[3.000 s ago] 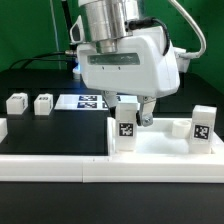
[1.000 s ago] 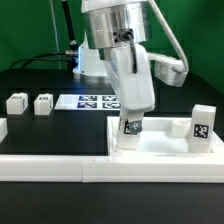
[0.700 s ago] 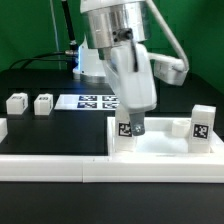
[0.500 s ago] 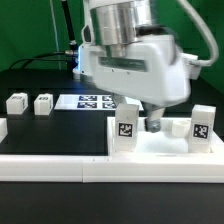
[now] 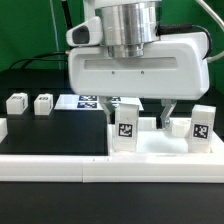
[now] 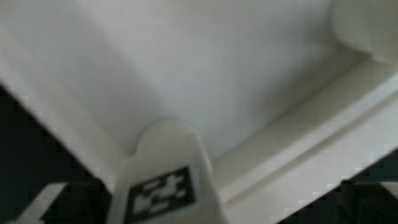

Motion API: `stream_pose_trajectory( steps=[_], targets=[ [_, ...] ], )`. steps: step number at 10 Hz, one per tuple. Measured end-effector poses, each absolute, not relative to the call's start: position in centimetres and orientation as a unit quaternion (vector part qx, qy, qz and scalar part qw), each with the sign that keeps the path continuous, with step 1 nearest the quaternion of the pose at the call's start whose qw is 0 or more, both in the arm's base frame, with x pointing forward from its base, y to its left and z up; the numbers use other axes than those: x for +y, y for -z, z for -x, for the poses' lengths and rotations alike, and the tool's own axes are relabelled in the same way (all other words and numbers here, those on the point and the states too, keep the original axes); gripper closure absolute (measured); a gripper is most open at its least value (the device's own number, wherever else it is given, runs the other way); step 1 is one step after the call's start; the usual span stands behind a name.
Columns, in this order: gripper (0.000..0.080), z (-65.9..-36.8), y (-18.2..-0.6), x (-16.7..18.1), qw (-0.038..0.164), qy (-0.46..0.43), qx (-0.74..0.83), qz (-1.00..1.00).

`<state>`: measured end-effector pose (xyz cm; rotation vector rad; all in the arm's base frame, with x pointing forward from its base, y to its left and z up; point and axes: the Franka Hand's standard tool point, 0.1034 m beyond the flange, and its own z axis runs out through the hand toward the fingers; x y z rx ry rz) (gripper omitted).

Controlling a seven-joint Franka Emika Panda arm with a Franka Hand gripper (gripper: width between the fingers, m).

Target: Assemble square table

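The white square tabletop point(image 5: 160, 148) lies at the exterior view's right, against the front rail. One white tagged leg point(image 5: 126, 126) stands upright at its near left corner, and a second leg point(image 5: 202, 123) stands at its right. My gripper point(image 5: 150, 117) hangs over the first leg, broadside to the camera, with its fingers spread and the leg between them, not gripped. In the wrist view, that leg's tagged top point(image 6: 167, 188) sits close below, over the tabletop's inside point(image 6: 214, 70). Two more legs point(image 5: 15, 102) point(image 5: 43, 102) lie loose at the left.
The marker board point(image 5: 92, 100) lies flat behind the tabletop, partly hidden by the gripper. The long white border rail point(image 5: 90, 170) runs along the front. A black mat point(image 5: 50, 130) covers the table at the left.
The gripper was open over the near left leg and turned sideways. It has swung back to face the camera broadside, and its fingers, still apart, now stand on either side of the leg.
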<state>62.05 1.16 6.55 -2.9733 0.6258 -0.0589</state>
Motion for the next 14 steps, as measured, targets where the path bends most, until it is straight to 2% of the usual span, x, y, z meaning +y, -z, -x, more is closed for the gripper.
stream_pose_trajectory(
  steps=[1, 4, 6, 9, 14],
  targets=[
    [0.0150, -62.33, -6.78, 0.32, 0.047, 0.025, 0.142, 0.989],
    [0.0173, -62.37, -6.80, 0.24, 0.047, 0.025, 0.147, 0.988],
    [0.0511, -62.38, -6.81, 0.29, 0.050, 0.022, 0.217, 0.975],
    [0.0509, -62.36, -6.79, 0.20, 0.051, 0.017, 0.312, 0.949],
    [0.0509, -62.27, -6.74, 0.31, 0.065, 0.002, 0.662, 0.746]
  ],
)
